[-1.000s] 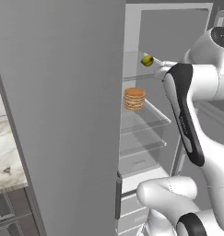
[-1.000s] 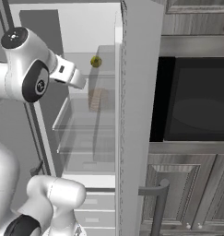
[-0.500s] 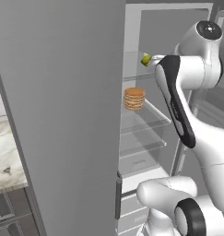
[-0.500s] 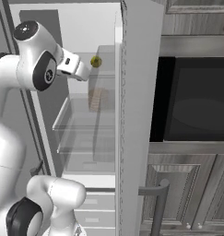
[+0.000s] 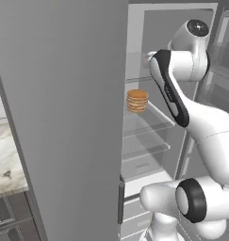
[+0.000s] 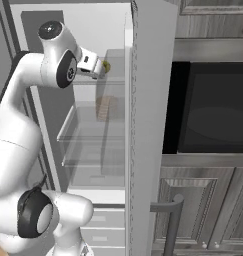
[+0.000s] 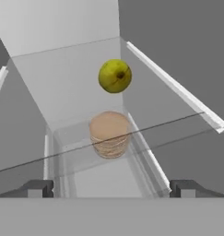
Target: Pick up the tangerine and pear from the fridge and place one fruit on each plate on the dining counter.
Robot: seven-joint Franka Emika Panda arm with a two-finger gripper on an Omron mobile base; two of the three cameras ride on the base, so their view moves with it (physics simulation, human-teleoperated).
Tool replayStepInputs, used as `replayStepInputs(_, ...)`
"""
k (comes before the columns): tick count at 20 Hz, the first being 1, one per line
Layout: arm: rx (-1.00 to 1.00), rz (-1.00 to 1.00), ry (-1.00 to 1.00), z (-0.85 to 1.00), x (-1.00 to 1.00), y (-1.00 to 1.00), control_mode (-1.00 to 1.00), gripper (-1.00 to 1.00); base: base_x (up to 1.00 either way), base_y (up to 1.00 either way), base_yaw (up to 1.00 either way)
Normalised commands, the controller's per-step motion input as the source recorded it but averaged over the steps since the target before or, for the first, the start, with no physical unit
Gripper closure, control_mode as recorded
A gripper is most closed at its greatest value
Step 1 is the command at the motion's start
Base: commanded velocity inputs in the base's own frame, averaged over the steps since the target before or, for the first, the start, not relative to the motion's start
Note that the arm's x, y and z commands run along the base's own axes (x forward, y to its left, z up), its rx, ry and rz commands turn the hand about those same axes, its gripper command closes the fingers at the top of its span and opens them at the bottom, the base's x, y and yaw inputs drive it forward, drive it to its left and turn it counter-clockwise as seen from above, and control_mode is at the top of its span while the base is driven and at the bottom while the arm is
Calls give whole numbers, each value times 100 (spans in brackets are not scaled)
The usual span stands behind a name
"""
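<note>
Open room lies between the end effector (image 7: 111,186) and the pear (image 7: 114,76); pancakes (image 7: 109,134) sit under the glass shelf (image 7: 178,129).

A home kitchen, by the look of it: a tall steel fridge (image 5: 64,117) stands open with glass shelves (image 5: 146,120) holding pancakes (image 5: 137,100) and a pear (image 7: 114,76), a dark built-in oven (image 6: 213,107) sits in panelled grey cabinets (image 6: 208,210), and a marble counter (image 5: 5,155) shows left.

arm: raised, elbow bent, reaching forward | gripper (image 7: 111,189): jaws spread wide, holding nothing
</note>
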Motion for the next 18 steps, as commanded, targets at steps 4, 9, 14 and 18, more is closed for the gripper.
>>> replayStepInputs(4, -10, 1, -1, 0, 62, -6, -100, -100, 0, 0, 0)
replayStepInputs(9, -9, -2, -4, 0, 42, -3, -100, -100, 0, 0, 0)
replayStepInputs(14, 3, 0, -2, 0, 34, -13, -100, -100, 0, 0, 0)
replayStepInputs(18, 2, -1, -5, -2, 26, 0, -100, -100, 0, 0, 0)
